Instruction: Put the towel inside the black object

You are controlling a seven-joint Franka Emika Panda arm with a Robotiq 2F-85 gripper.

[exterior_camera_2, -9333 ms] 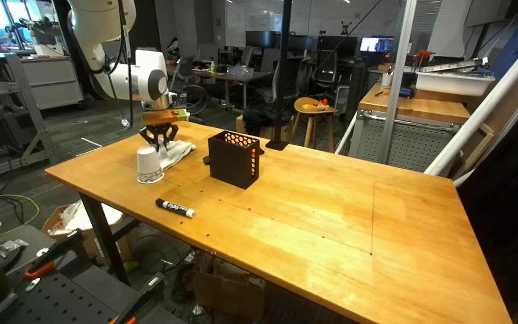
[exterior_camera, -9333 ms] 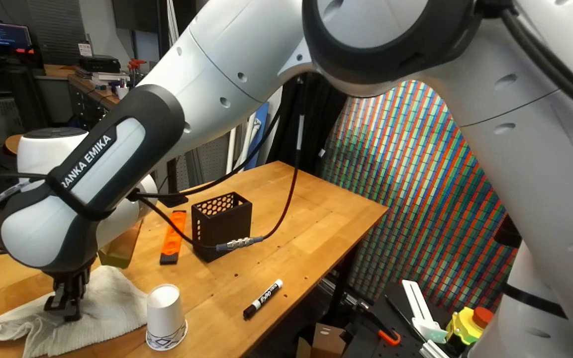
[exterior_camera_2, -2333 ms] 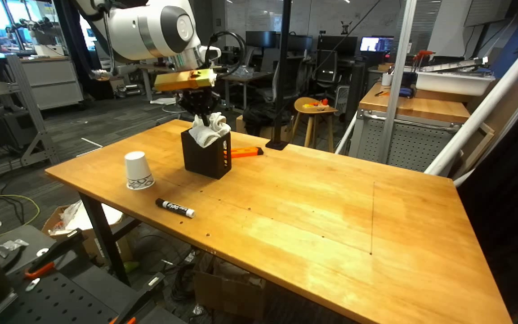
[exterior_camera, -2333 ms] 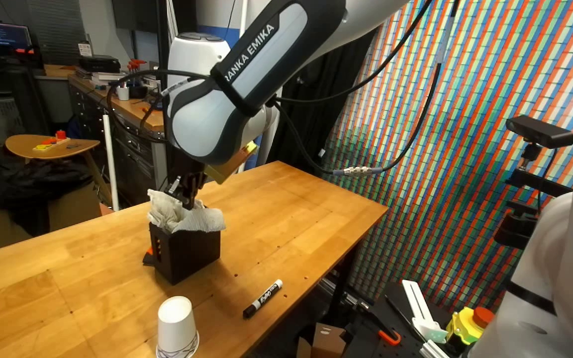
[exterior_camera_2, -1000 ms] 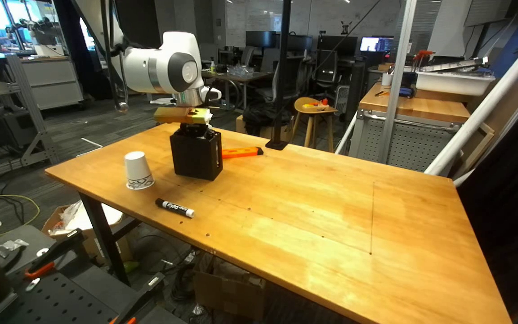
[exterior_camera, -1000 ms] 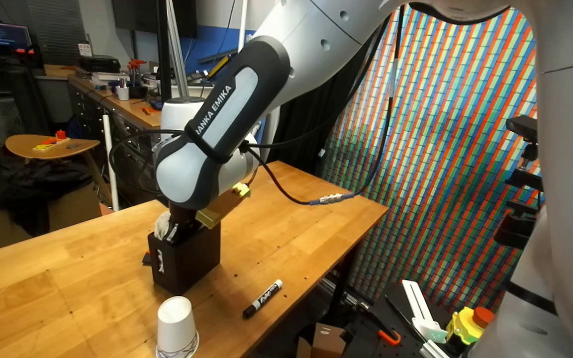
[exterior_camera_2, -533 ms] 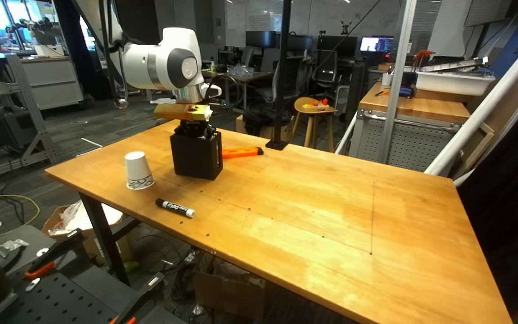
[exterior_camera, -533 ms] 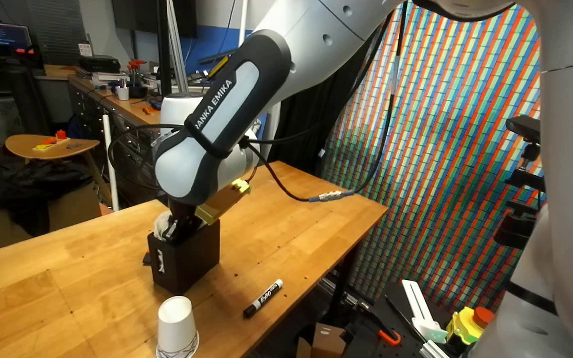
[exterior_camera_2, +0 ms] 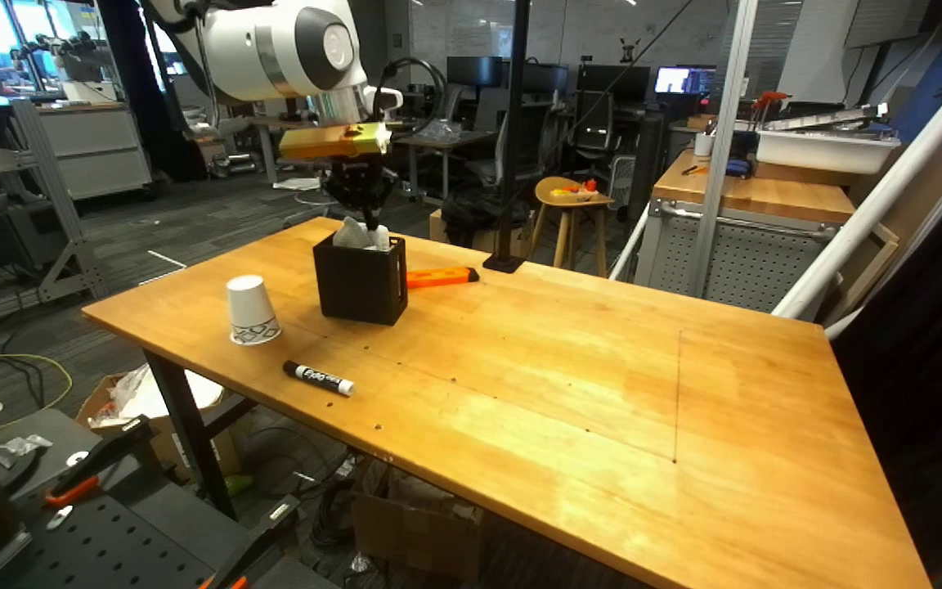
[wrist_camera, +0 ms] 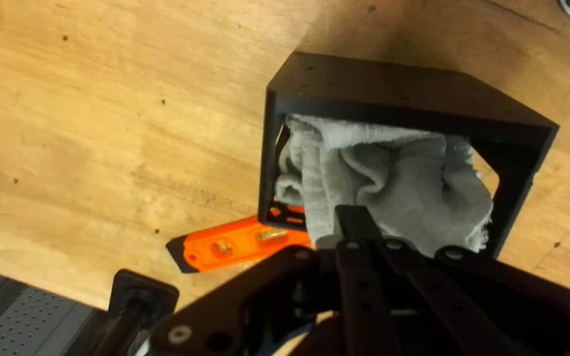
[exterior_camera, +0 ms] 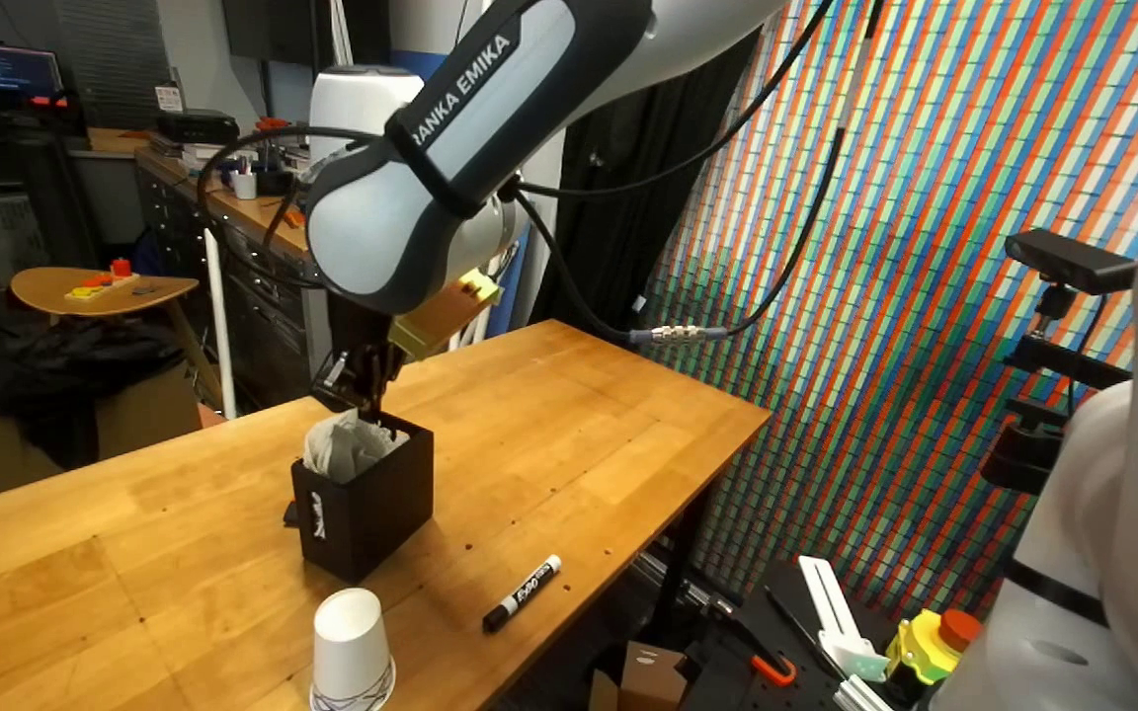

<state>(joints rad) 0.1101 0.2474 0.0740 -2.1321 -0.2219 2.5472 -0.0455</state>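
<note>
Right of centre in the wrist view, upright and open-topped on the surface [wrist_camera: 117, 163], a black box [wrist_camera: 408, 89]; down inside it, crumpled, the towel [wrist_camera: 413, 183], filling most of the opening and rising a little above the rim in both exterior views. Up from the bottom of the wrist view, reaching over the towel, the pincer [wrist_camera: 358, 220], with fingers pressed together; cannot tell if also pinching cloth. At left in an exterior view, bottom up and apart from the box, a paper cup [exterior_camera_2: 252, 311]. Below and to the right of the cup, near the front edge, a marker [exterior_camera_2: 318, 379]. Just beside the box, on its right, an orange level [exterior_camera_2: 442, 276], pointing toward the foot of a black post [exterior_camera_2: 513, 147] at the far edge; cannot tell if touching the box. Widest room for moving across the right half of that frame, out to the right-hand edge; tighter at centre left, between cup, box and far edge. For the towel, thick folds and a fraying hem; for the box, straight walls with cut-outs; for the cup, a taper and a lattice print around the lower rim; for the level, a flat bar with small vials and a black end; underneath, pale wood with thin seams and small dark holes.
</note>
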